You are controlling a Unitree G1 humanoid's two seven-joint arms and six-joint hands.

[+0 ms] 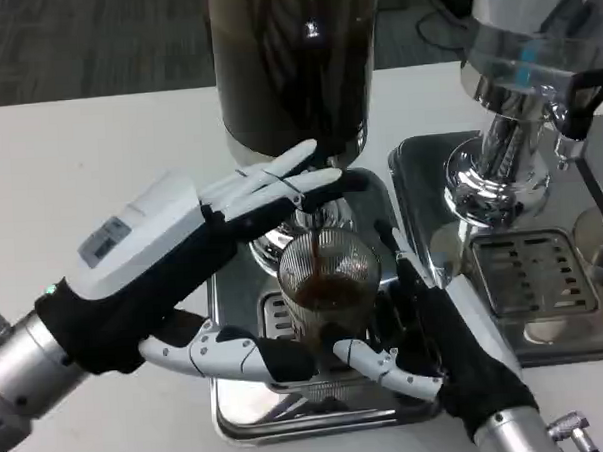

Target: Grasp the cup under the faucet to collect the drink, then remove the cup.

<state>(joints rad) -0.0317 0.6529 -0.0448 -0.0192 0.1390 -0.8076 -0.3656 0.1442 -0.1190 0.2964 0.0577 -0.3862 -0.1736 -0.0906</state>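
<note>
**Cup under the spout, dark drink running in**

A clear ribbed cup (329, 285) stands on the slotted grille of a steel drip tray (239, 409), directly beneath the faucet (321, 220) of a tall dispenser (293, 66) holding dark liquid. A thin dark stream falls into the cup, which is partly filled with brown drink.

The right hand (426, 326) is open around the cup from its right side, one finger running up the glass wall and another curling under its near base, but the cup is not gripped yet. The left hand (218, 255) reaches in above and to the left, its upper fingers stretched out together toward the faucet, its lower finger extended along the tray near the cup's foot; whether it touches the lever cannot be told.

To the right sits a second dispenser (521, 86) on its own tray (529, 276), all on a white table (79, 166).
</note>
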